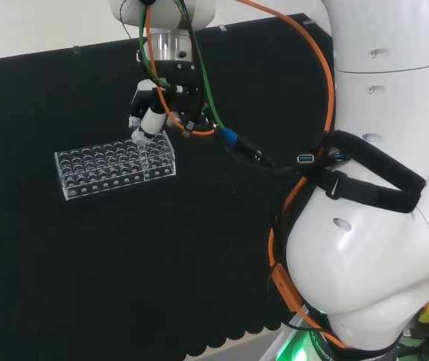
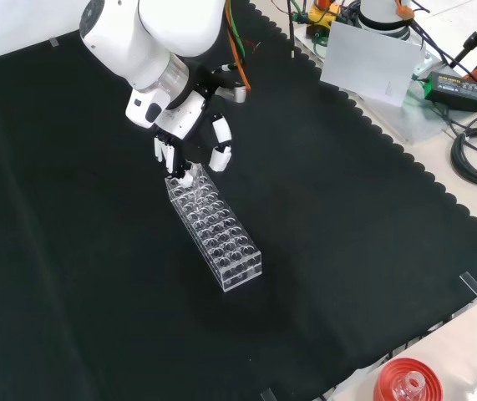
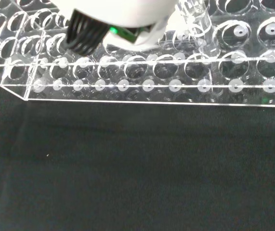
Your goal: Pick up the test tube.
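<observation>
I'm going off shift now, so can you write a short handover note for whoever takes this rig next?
Hand: over the end of the clear tube rack nearest the arm, fingers pointing down at its top, curled round nothing that the views show.
Rack: flat on the black cloth, alone mid-bench. In the wrist view a clear tube seems to stand in a hole by the hand; it is hard to see.
Done: approach to the rack.
Left: close on the tube and lift it out.
</observation>
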